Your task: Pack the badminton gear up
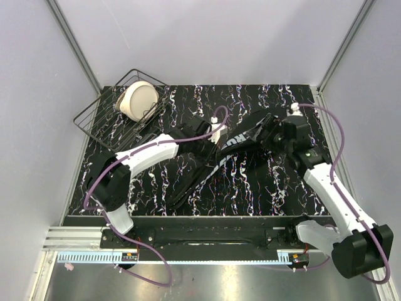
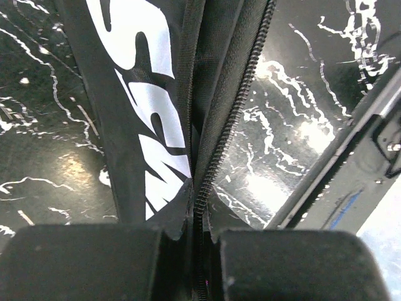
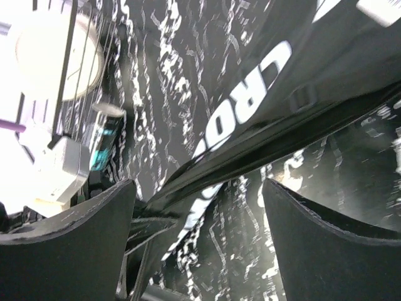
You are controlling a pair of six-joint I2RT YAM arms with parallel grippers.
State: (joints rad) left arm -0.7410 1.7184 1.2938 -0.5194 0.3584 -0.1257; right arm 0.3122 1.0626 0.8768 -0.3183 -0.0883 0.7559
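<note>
The long black racket bag (image 1: pixel 200 182) with white lettering lies diagonally across the middle of the black marbled table (image 1: pixel 269 188). My left gripper (image 1: pixel 216 139) is over its middle and shut on the bag's zipper edge (image 2: pixel 202 207). In the left wrist view the zipper teeth (image 2: pixel 244 94) run up from between the pads, beside the white letters (image 2: pixel 147 106). My right gripper (image 1: pixel 268 130) stands open at the bag's far right end. Its fingers (image 3: pixel 332 244) are clear of the bag. The bag's "CRO" lettering (image 3: pixel 250 100) shows beyond them.
A black wire basket (image 1: pixel 100 116) holding a cream round object (image 1: pixel 139 100) stands at the table's far left corner, and shows in the right wrist view too (image 3: pixel 56 56). White walls and metal posts close in the back and sides. The arm bases sit along the near edge.
</note>
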